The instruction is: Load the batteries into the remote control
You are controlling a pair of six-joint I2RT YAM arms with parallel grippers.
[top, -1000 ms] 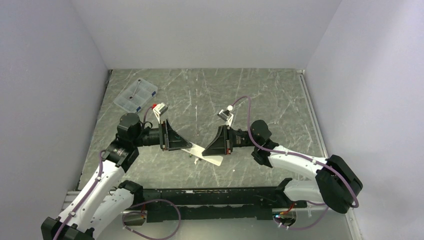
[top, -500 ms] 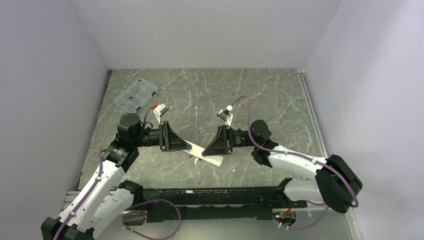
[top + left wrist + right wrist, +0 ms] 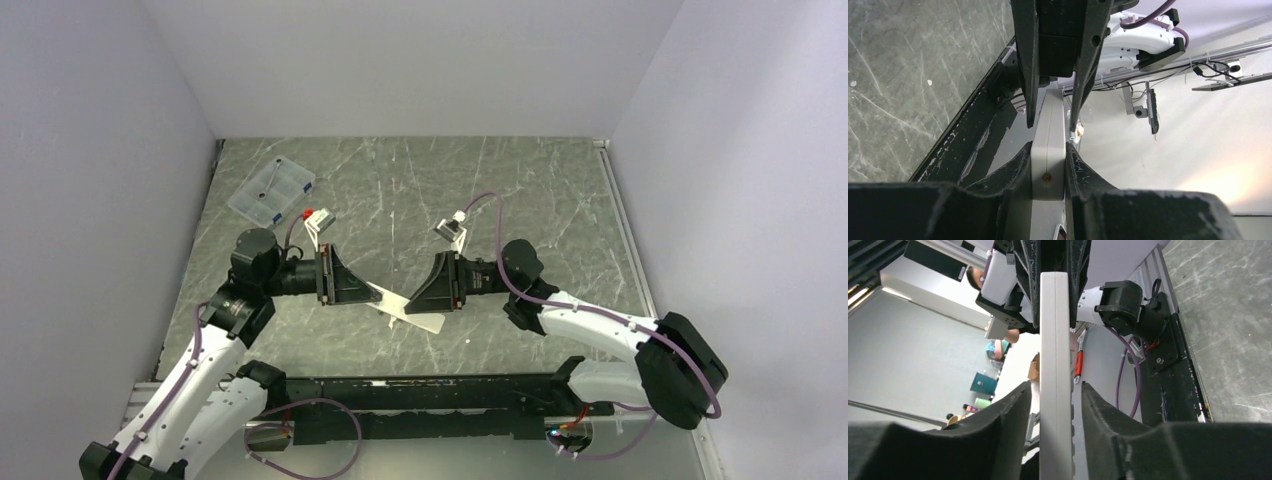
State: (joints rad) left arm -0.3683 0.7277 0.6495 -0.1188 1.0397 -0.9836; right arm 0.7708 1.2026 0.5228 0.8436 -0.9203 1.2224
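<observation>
The remote control [image 3: 408,310], a slim white handset, hangs edge-on above the table between the two arms. My left gripper [image 3: 368,293] is shut on its left end. In the left wrist view both pads press the remote control [image 3: 1049,131] at the left gripper [image 3: 1048,152]. My right gripper [image 3: 428,302] stands round the other end. In the right wrist view there is a gap on each side of the remote control [image 3: 1055,340], so the right gripper [image 3: 1055,392] is open around it. The batteries do not show in any view.
A clear plastic compartment box [image 3: 272,188] lies at the table's far left. A small pale piece [image 3: 390,320] lies on the table under the remote. The black rail [image 3: 430,385] of the arm bases runs along the near edge.
The left jaws have shut onto the remote's end. The right jaws have parted from it. The left arm has drawn back slightly to the left.
</observation>
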